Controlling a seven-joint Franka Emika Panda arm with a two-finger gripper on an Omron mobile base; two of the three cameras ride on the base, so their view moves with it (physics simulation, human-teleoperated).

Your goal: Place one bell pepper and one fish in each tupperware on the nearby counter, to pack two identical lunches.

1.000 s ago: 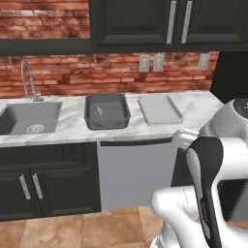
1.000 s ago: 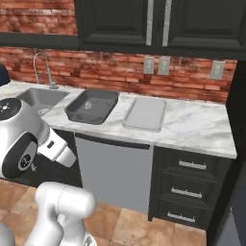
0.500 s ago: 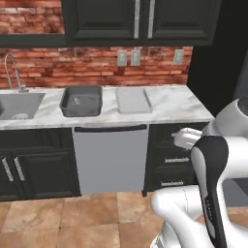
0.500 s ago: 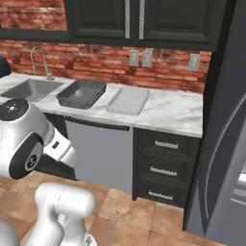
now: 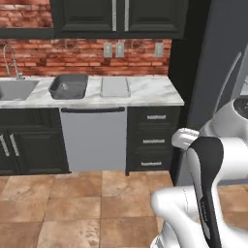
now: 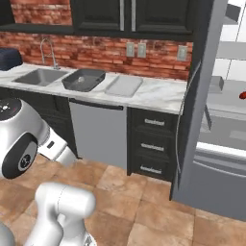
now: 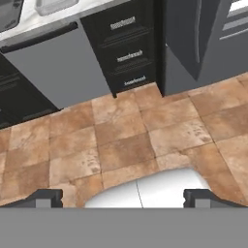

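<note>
A white, grey-veined worktop [image 5: 150,92] is seen; dark grey tub [image 5: 69,86], light grey tray [image 5: 115,86], red brick wall [image 5: 72,55], black cabinets [image 5: 151,140], mottled brown floor tiles [image 7: 131,131].

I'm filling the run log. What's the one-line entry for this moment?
gripper: open, empty, over floor | dark grey tub, light grey tray: side by side on counter | fridge: open

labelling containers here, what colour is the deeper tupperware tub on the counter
Dark grey; the deep tub shows best in the right base view.

Steel sink [image 6: 40,76] beneath faucet [image 6: 46,48]; grey dishwasher [image 5: 94,138] beside black drawers [image 5: 150,140].
</note>
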